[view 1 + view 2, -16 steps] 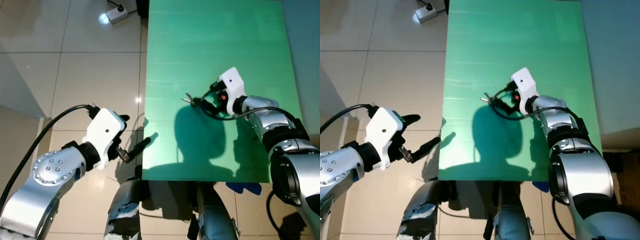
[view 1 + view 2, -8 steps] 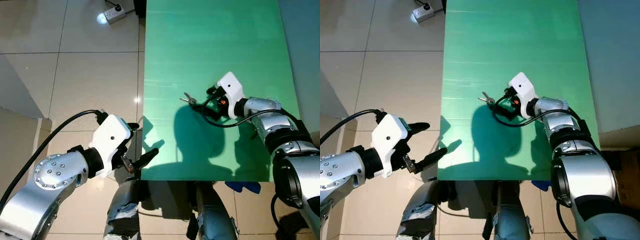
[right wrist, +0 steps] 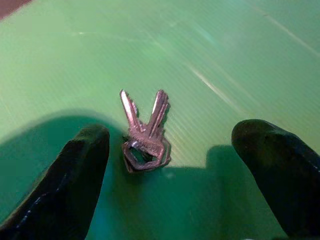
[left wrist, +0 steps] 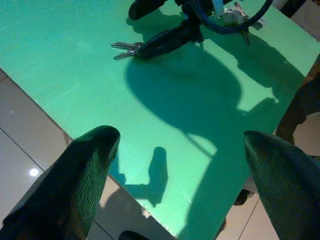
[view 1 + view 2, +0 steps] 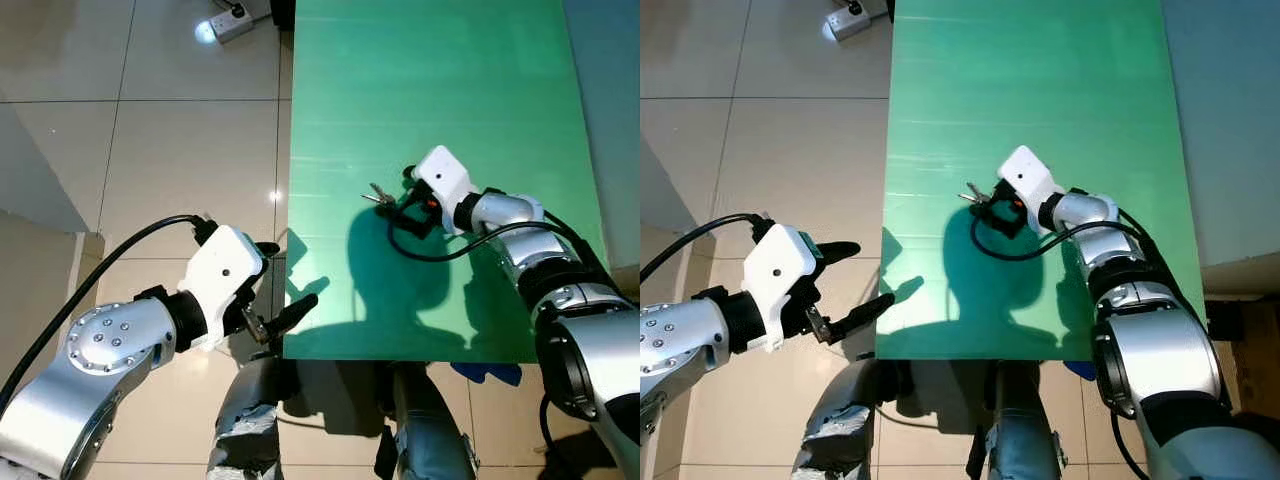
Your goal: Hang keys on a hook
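Keys (image 3: pixel 145 135) flat on green counter (image 5: pixel 430 80), mid-left area. Right tool (image 3: pixel 170 170) spread, straddling keys, not gripping. Left tool (image 5: pixel 275 320) spread, idle off near-left counter edge. Risk: thin keys slip from fingers on closing; pushed along smooth surface.

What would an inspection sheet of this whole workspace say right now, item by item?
Surface: green table, flat, partly under the robot's shadow.
Job's things: keys, two on a ring, lying flat on the table; no hook seen.
Clutter: nothing seen on the table.
Grippers: right gripper open, low over the table with one finger on each side of the keys, not gripping them. Left gripper open, held over the floor by the table's near left corner.
Cables: black cable looped at the right wrist; another black cable runs along the left arm.
Surroundings: glossy tiled floor; white power strip on it beyond the table.
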`<state>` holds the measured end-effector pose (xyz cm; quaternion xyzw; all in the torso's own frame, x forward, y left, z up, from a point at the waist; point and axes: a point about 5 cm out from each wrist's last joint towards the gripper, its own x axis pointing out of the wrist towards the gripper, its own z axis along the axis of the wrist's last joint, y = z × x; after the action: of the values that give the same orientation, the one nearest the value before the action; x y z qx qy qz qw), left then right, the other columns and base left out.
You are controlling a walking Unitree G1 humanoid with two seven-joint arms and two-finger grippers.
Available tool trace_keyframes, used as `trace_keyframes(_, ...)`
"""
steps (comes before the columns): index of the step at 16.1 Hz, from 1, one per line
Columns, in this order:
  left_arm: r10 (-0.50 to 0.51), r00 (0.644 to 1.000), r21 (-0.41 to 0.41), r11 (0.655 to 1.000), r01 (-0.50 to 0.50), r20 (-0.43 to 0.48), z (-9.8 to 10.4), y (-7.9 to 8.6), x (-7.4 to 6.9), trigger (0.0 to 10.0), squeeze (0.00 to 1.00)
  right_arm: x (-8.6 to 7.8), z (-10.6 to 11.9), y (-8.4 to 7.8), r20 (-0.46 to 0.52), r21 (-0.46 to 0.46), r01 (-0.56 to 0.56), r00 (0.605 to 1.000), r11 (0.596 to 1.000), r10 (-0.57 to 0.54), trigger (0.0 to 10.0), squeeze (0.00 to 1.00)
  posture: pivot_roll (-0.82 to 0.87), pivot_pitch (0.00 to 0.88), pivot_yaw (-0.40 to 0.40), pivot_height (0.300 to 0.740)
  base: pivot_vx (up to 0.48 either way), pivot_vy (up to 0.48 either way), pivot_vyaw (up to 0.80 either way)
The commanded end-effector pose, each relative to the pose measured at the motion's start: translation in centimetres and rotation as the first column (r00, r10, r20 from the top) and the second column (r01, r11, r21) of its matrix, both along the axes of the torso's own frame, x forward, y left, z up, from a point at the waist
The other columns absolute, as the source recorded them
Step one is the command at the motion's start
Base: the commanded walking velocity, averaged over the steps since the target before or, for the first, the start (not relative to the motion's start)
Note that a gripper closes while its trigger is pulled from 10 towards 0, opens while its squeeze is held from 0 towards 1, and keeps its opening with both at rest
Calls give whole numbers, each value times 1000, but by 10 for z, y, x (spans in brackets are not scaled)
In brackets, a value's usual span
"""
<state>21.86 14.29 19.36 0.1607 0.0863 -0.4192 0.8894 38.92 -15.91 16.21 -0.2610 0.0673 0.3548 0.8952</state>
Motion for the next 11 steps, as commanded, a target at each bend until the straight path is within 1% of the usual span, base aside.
trace_keyframes(1, -40, 999, -6, 999, 40, -28, -3, -6, -8, 10000, 0, -6, -16, 2, -38, -32, -13, 999, 999, 11, 10000, 0, 105, 525, 28, 740, 0, 0, 0)
trace_keyframes(2, -39, 999, -4, 999, 39, -26, -2, -5, -8, 10000, 0, -6, -17, 4, -40, -39, -17, 999, 999, 16, 8510, 0, 110, 524, 21, 740, 0, 0, 0)
trace_keyframes(3, -33, 999, -1, 999, 33, -25, -2, -4, -8, 10000, 0, -6, -17, 5, -41, -45, -26, 999, 999, 24, 4824, 0, 111, 523, 18, 740, 0, 0, 0)
trace_keyframes(4, -29, 999, 1, 1000, 29, -26, -2, -3, -9, 10000, 0, -6, -18, 5, -44, -43, -31, 999, 999, 29, 3569, 0, 112, 523, 18, 740, 0, 0, 0)
trace_keyframes(7, -29, 999, 1, 1000, 29, -26, -2, -3, -9, 10000, 0, -6, -18, 5, -44, -43, -31, 999, 999, 29, 3569, 0, 112, 523, 18, 740, 0, 0, 0)
trace_keyframes(8, -27, 999, 3, 1000, 28, -27, -2, -2, -9, 10000, 0, -7, -18, 6, -46, -41, -37, 998, 998, 35, 1647, 0, 112, 521, 18, 740, 0, 0, 0)
trace_keyframes(9, -25, 999, 3, 1000, 25, -28, -2, -1, -9, 10000, 0, -7, -17, 8, -54, -36, -56, 997, 998, 54, 0, 0, 112, 523, 17, 740, 0, 0, 0)
trace_keyframes(11, -23, 999, 4, 1000, 23, -33, -2, 1, -9, 10000, 0, -8, -17, 11, -75, -28, -87, 994, 996, 85, 0, 0, 113, 526, 19, 740, 0, 0, 0)
